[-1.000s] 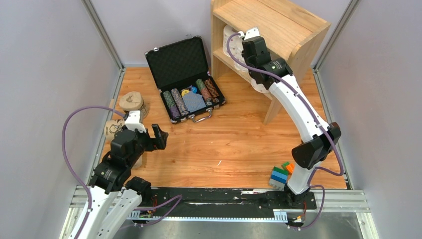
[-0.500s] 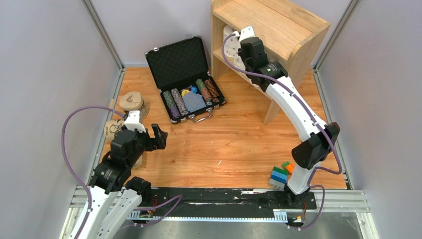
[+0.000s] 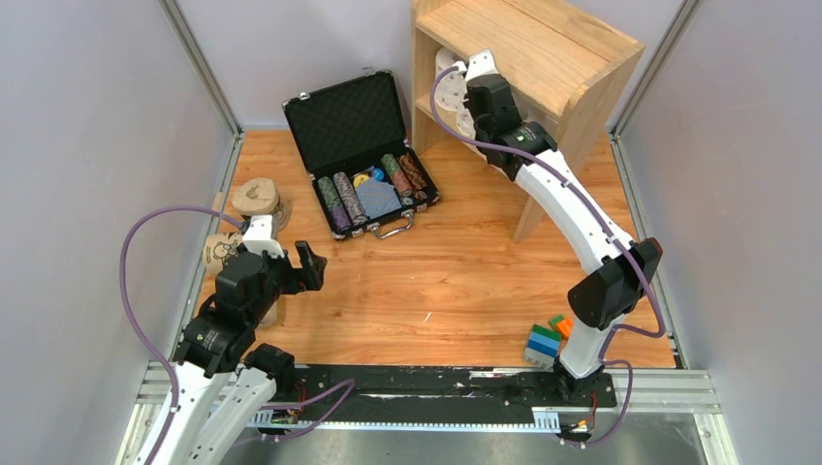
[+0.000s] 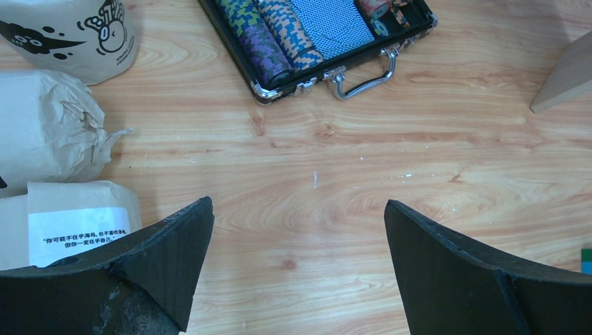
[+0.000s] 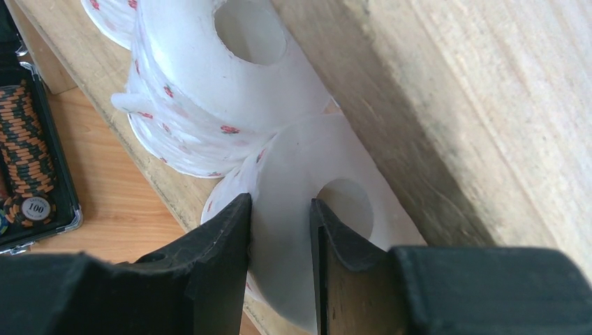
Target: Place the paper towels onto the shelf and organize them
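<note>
White roll point(image 5: 283, 171) pinched by right gripper point(image 5: 279, 209), visible only wrist-side; left gripper point(image 4: 297, 209) spread.

This is a robotics lab test cell: plain grey panels point(image 3: 87, 145) and aluminium framing point(image 3: 202, 68) box in a wood-grain counter point(image 3: 465, 281), and 2 cabled robot arms point(image 3: 582, 221) are bolted to a black base plate point(image 3: 426, 383) at its near edge.

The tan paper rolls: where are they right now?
Top view: the tan rolls sit at the table's left edge, left of the open black case, opposite the shelf.
</note>
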`<state>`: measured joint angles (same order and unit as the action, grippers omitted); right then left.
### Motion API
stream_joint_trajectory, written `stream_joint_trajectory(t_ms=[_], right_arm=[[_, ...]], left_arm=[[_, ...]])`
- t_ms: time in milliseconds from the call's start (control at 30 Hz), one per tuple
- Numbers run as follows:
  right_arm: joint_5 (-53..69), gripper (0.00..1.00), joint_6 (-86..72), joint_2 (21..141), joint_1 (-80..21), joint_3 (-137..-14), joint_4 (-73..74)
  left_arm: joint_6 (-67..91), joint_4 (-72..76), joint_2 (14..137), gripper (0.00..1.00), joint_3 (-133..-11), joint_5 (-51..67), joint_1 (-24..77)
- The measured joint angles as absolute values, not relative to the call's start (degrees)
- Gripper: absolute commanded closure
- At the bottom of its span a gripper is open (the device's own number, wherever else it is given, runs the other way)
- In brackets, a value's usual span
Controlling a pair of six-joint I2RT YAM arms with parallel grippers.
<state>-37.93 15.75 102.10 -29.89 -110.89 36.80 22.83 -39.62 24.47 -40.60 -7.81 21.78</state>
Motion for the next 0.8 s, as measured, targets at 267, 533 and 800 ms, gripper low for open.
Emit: stream_joint_trajectory(t_ms=[267,533,800], right_arm=[[-39.4,0.58,15.8,102.1,-29.7,-110.3,35.1],[-39.8,0.43,16.1,101.6,-29.7,-108.2,33.1],[-39.4,0.33,16.7,97.8,-31.4,-105.7,31.3]], left_arm=[[22.8,-39.6,24.5,0.00,-40.6,-7.8,21.8],[22.8,-39.6,24.5,0.00,-40.6,-7.8,21.8],[22.8,-39.6,24.4,0.00,-40.6,-7.8,21.8]])
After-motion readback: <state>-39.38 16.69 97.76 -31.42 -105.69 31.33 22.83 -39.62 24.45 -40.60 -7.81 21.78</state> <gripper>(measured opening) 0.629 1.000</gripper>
